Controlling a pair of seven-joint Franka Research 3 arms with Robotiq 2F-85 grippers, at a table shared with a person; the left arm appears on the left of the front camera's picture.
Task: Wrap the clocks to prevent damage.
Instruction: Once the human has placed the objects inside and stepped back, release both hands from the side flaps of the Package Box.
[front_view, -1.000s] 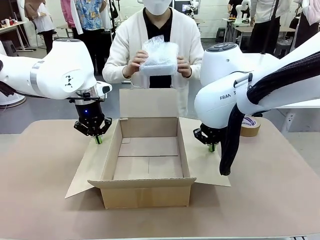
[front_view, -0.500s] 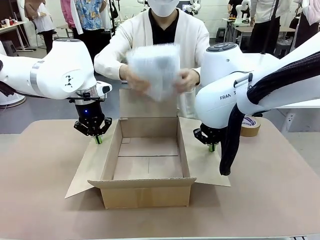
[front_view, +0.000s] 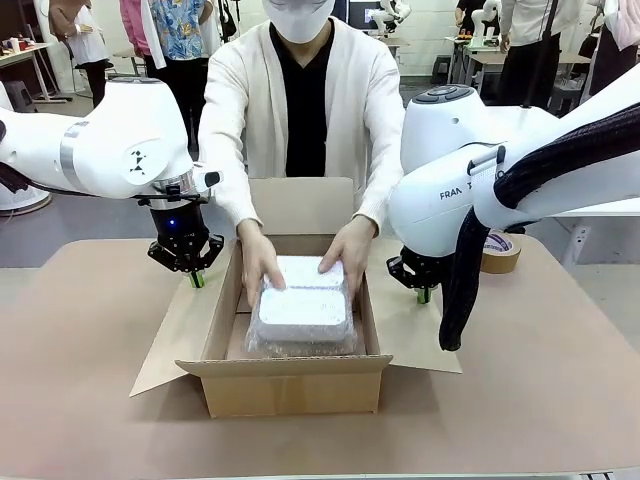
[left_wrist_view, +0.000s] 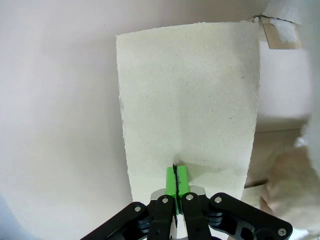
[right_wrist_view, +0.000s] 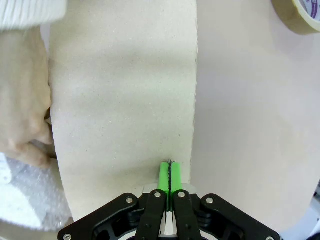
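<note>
Front view: the right arm (front_view: 450, 190) reads "FRAN". Left gripper (front_view: 197, 279) and right gripper (front_view: 425, 295), jaws together, point down onto the box (front_view: 290, 385) flaps; a person's hands (front_view: 258, 270) rest on the wrapped bundle (front_view: 303, 310) inside.

Closed pincer (right_wrist_view: 170, 167) apparently touches the box flap (right_wrist_view: 125, 90); tape roll (right_wrist_view: 296, 21) beyond.

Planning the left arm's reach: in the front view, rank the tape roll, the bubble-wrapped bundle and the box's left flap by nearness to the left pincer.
1. Left flap, right beneath the left pincer.
2. Bubble-wrapped bundle, inside the box, toward the middle.
3. Tape roll, far over on the right side.
</note>
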